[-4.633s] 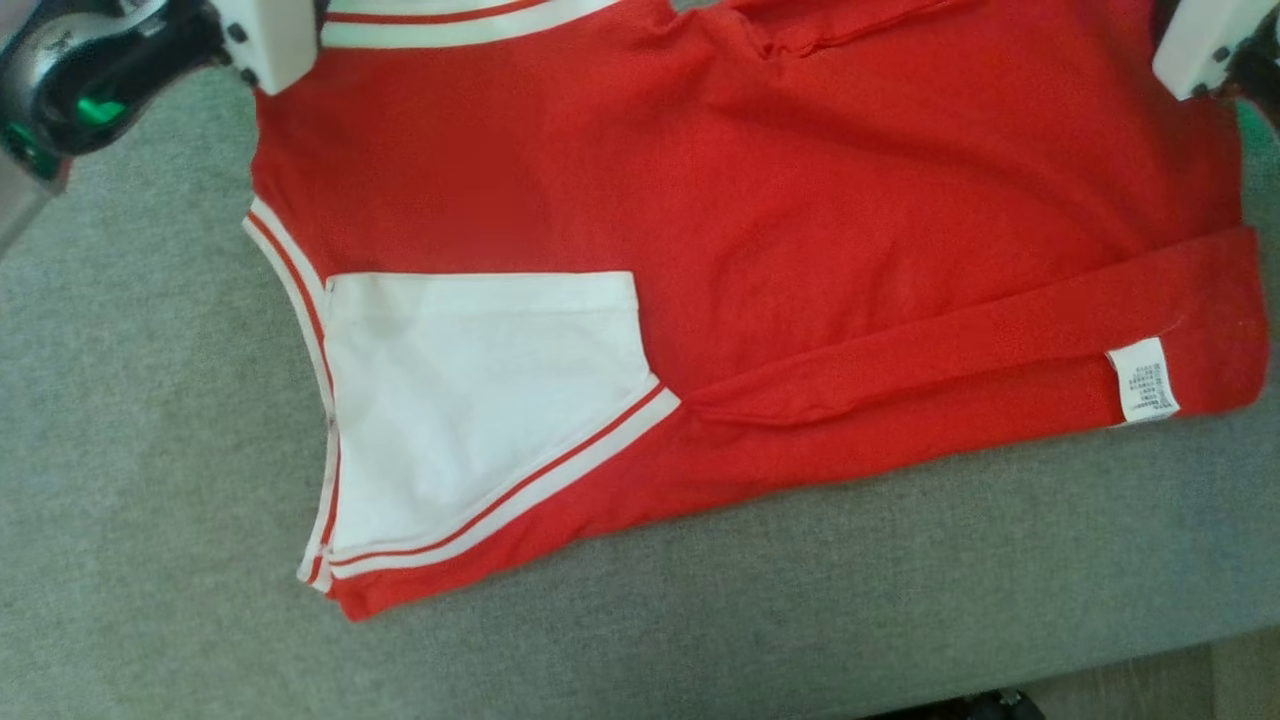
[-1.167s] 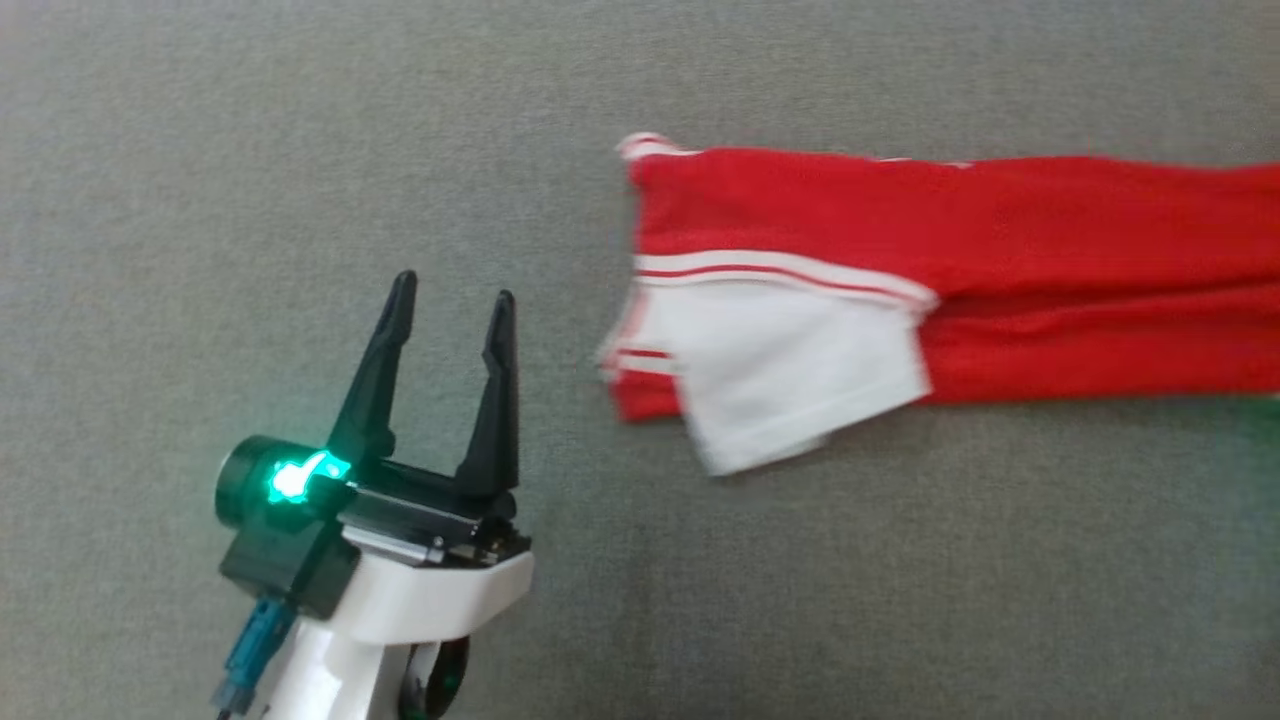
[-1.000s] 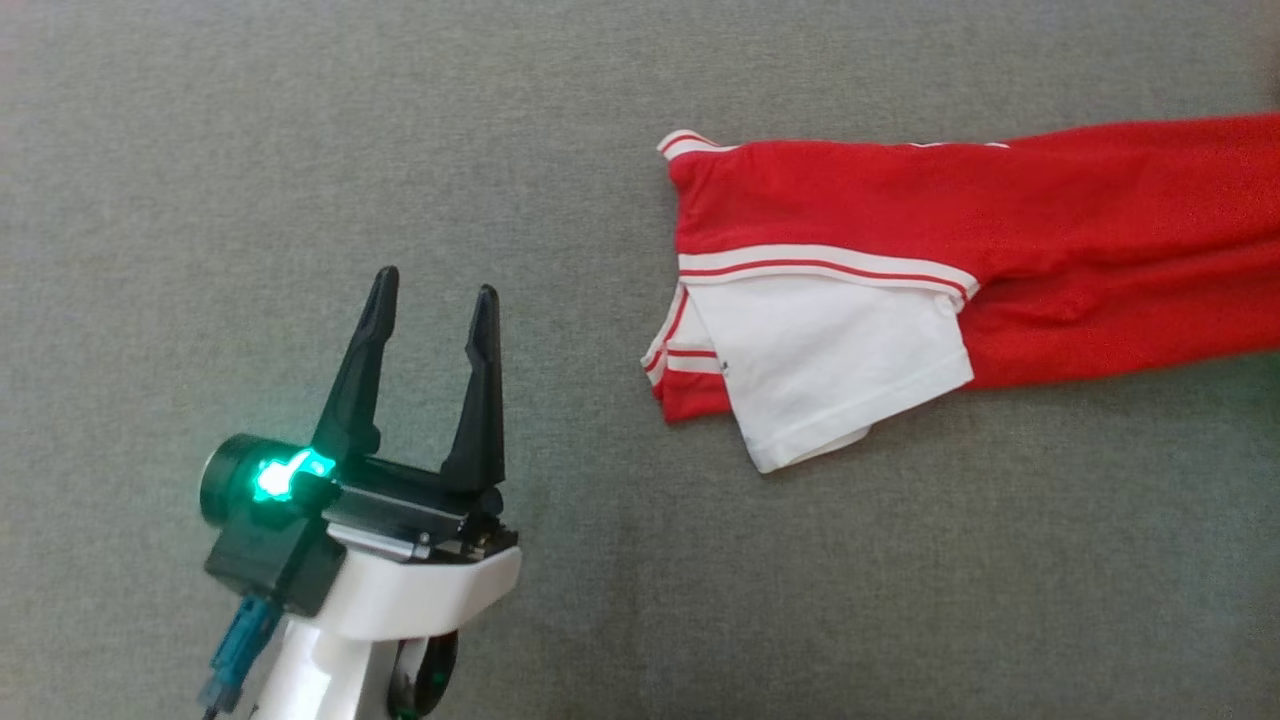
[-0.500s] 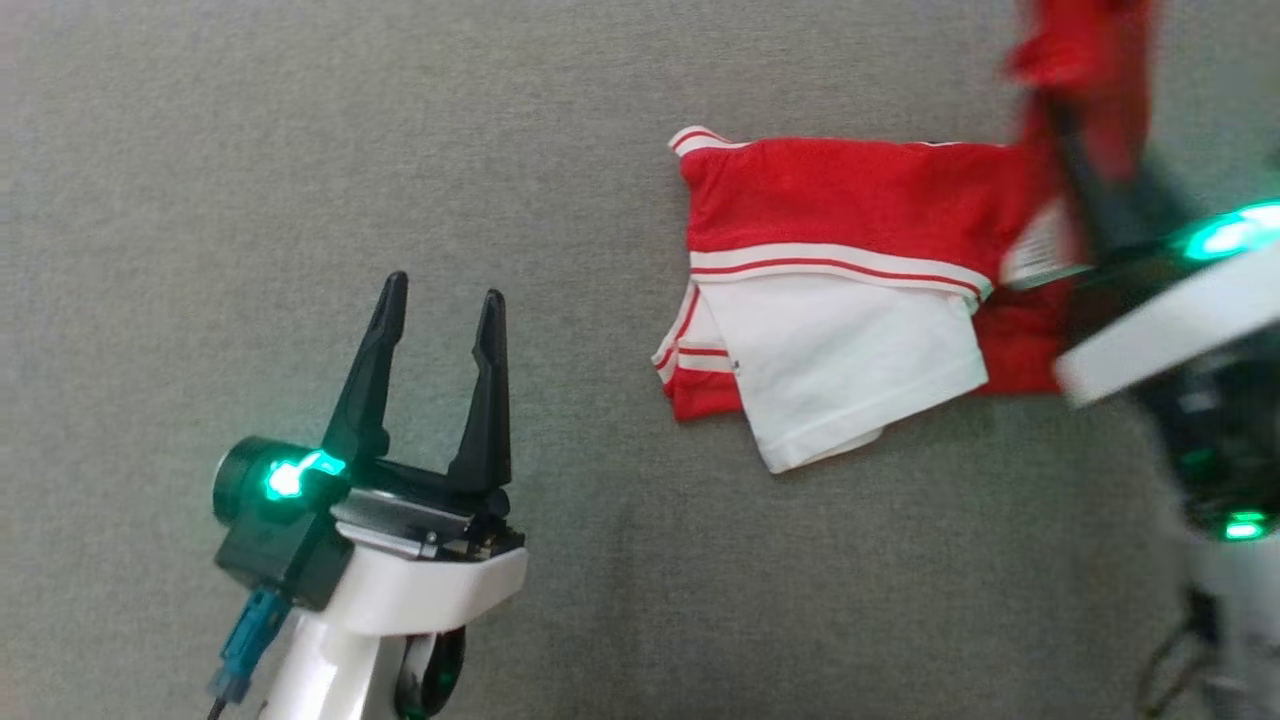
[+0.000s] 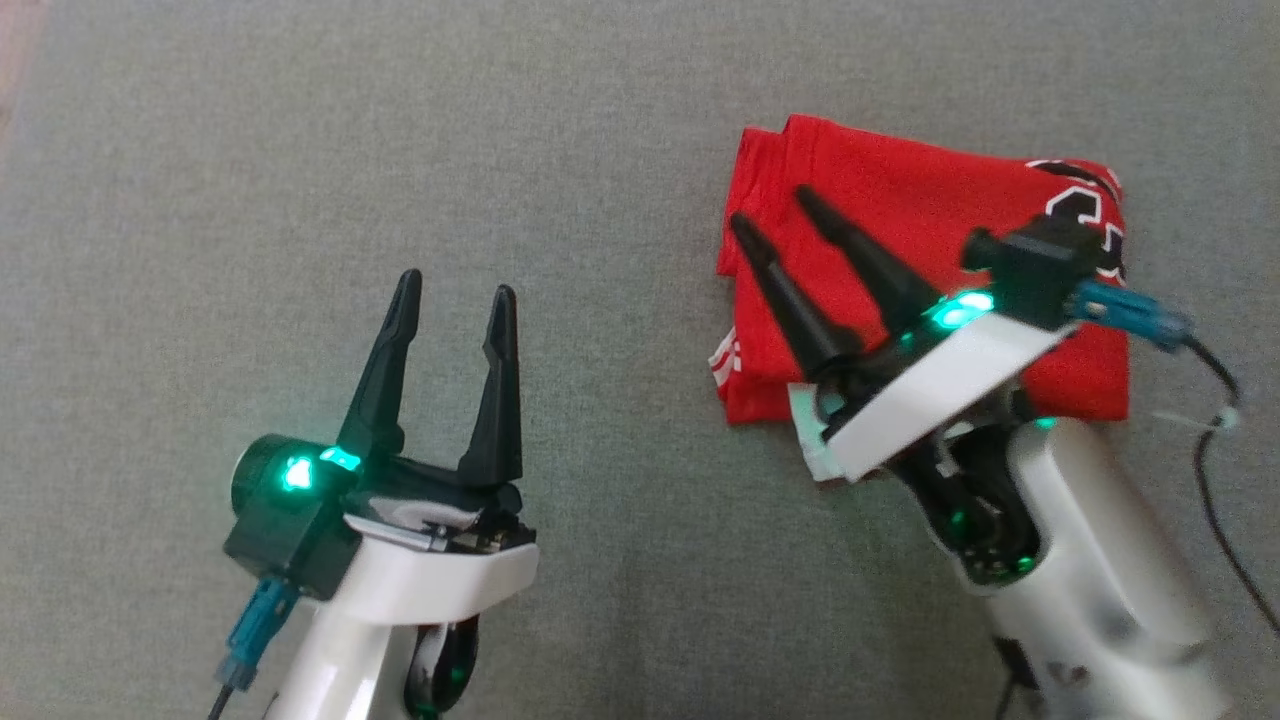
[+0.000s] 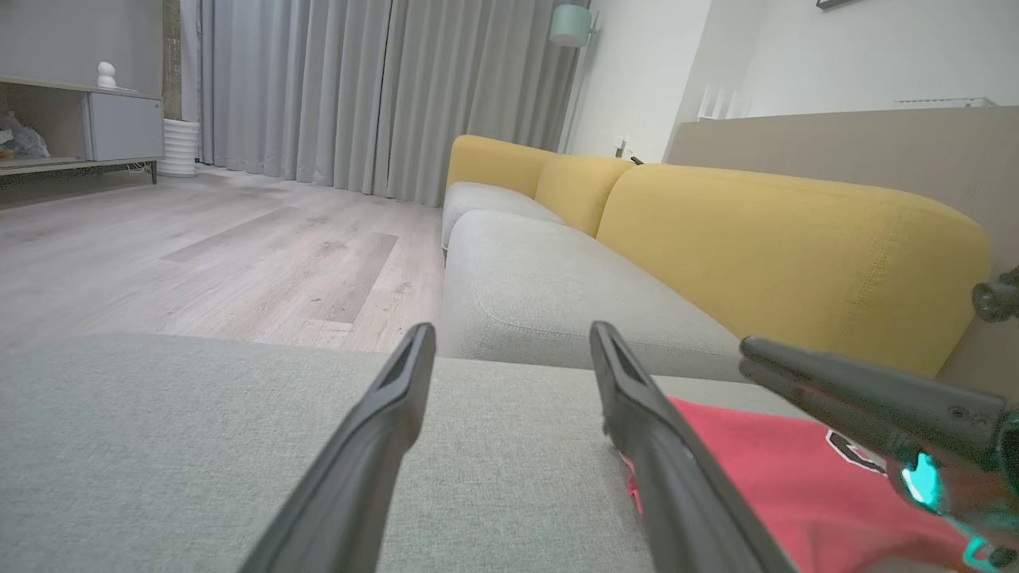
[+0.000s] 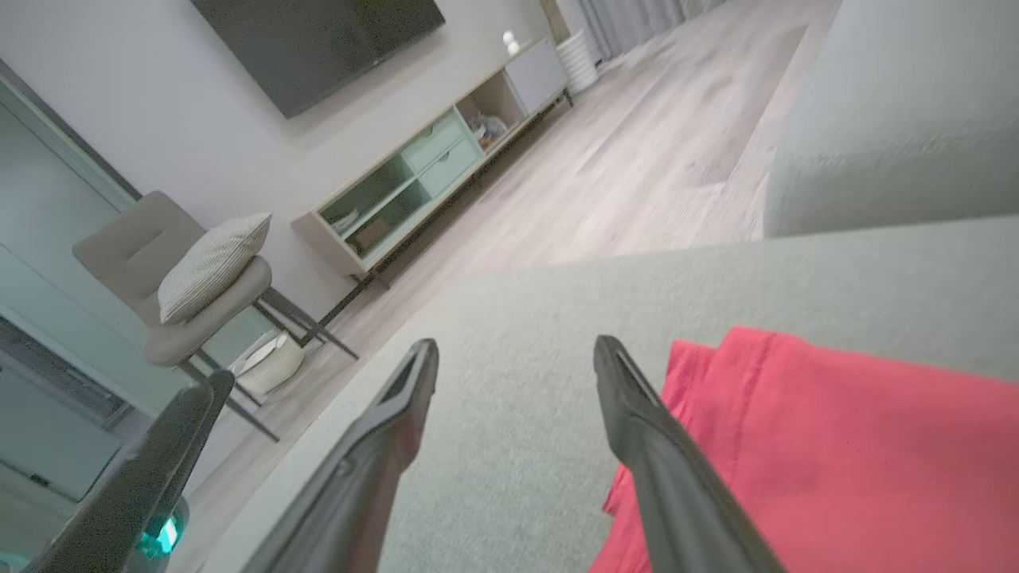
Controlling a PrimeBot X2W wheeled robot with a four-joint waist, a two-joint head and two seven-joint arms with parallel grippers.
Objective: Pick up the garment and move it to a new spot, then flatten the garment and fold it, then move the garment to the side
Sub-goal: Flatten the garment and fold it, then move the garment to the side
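Garment: red garment (image 5: 900, 200), folded into a compact, roughly rectangular stack, lying flat.
Garment location: on the grey seat cushion (image 5: 600, 120), in the upper right of the head view.
Garment markings: white striped trim (image 5: 722, 355) shows at the lower left edge; a black-and-white print (image 5: 1080, 200) sits at the far right corner; a scrap of white fabric pokes out at the near edge.
Right gripper: right gripper (image 5: 770, 207) is over the garment's left part, fingers spread wide and holding nothing. Contact with the cloth cannot be told.
Right wrist view: one finger of the gripper (image 7: 513, 344) crosses the garment's (image 7: 836, 446) left edge, the other lies over bare cushion.
Left gripper: left gripper (image 5: 456, 284) is over bare cushion, well apart from the garment on its left, fingers wide and empty.
Left wrist view: the garment (image 6: 756, 477) lies just right of the gripper (image 6: 511, 329).
Sofa: yellow backrests (image 6: 780, 247) stand behind the grey seats.
Containers: cabinet (image 7: 446, 159) with open compartments against the wall; contents too blurred to identify. A pale basket (image 7: 271, 362) stands on the floor by a chair (image 7: 159, 239); its contents cannot be told.
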